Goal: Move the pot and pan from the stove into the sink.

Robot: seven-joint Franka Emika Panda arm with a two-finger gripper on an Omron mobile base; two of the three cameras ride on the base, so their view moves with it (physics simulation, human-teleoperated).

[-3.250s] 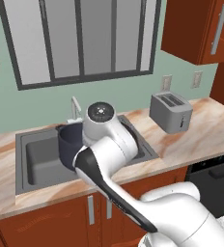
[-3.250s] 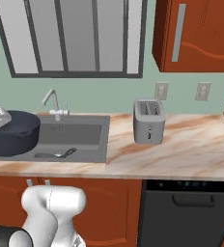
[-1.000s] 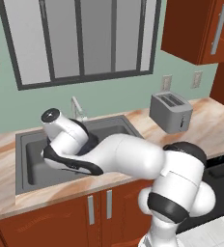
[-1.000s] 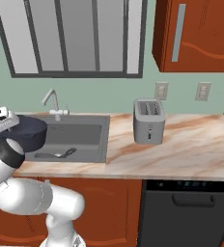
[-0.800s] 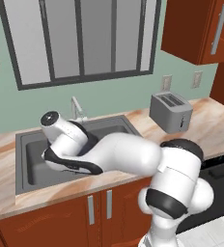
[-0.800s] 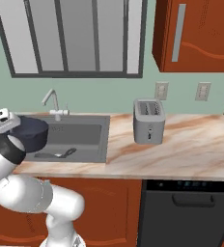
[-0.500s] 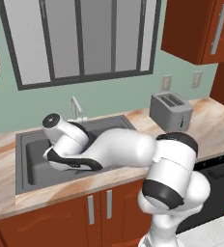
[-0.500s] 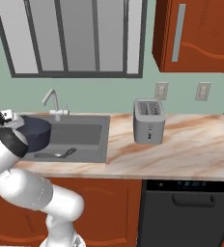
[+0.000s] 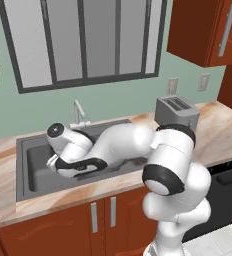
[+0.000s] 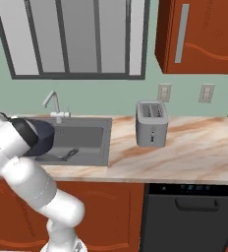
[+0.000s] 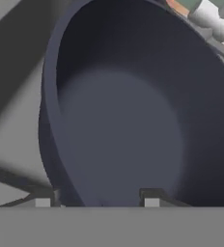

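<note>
Writing: none readable on any surface.
Pot [image 11: 133,130]: deep, round, dark blue-grey, smooth matte walls, nothing inside; in the right base view it [image 10: 41,138] sits at the 9 o'clock side of the sink, partly behind the arm.
Gripper [image 11: 97,201]: the 2 small grey tips straddle the pot's near rim, 1 outside the wall, 1 inside, pinching it.
Sink [image 9: 29,167]: rectangular grey metal basin set in a marbled beige counter [image 10: 185,152]; a thin dark handle [image 10: 69,154] lies on its floor.
Faucet [image 10: 52,104]: slim chrome, at the basin's 12 o'clock edge.
Toaster [image 10: 152,124]: grey metal box with 2 slots, at 3 o'clock of the sink.
Cabinets [image 10: 199,34]: reddish-brown wood, metal bar handles.
</note>
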